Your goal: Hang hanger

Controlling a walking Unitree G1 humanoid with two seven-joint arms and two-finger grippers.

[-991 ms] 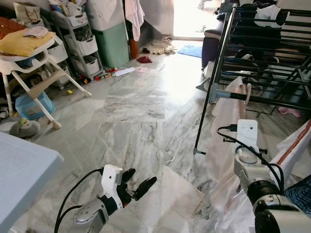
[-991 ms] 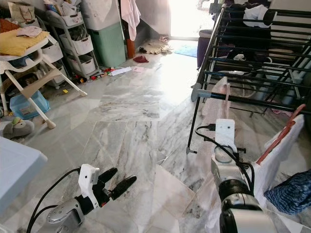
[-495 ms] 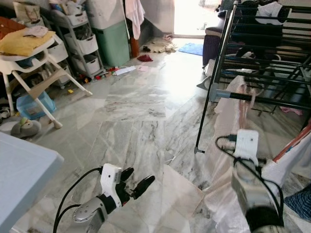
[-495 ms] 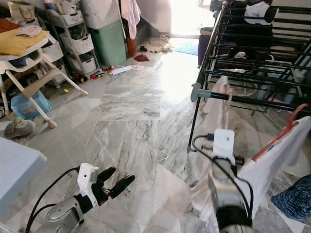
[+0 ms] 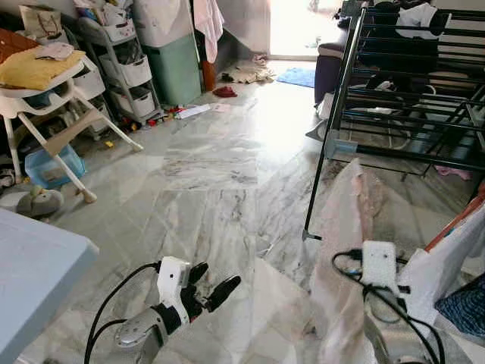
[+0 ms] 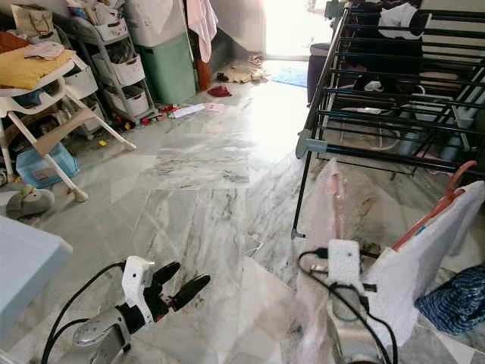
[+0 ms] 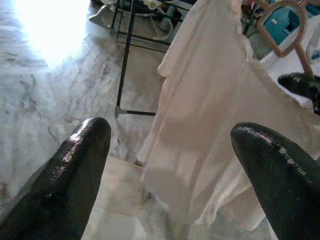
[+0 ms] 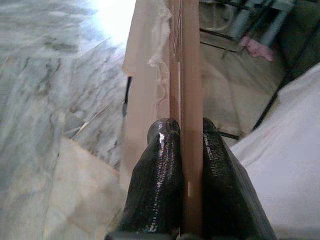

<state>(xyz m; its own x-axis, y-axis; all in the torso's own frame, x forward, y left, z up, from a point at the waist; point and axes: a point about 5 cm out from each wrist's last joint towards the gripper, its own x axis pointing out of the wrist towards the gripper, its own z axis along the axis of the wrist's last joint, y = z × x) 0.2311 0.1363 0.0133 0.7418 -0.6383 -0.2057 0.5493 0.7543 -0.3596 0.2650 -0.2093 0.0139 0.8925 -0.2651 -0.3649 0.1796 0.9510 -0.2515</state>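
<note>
Right gripper [image 8: 186,150] clamps a pale plastic hanger [image 8: 186,75] draped in sheer pinkish cloth [image 5: 341,227] below the black drying rack [image 5: 409,83], left gripper [image 5: 212,287] spread over bare marble floor [image 5: 220,167]

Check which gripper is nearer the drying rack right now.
Right. The right gripper, shut on the hanger with the pale garment, is just short of the drying rack. The left gripper hangs low over the floor, well aside.

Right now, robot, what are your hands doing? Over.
Right gripper shut on plastic hanger carrying pale pink garment. Left gripper open, low over floor. Drying rack ahead, not reached.
</note>
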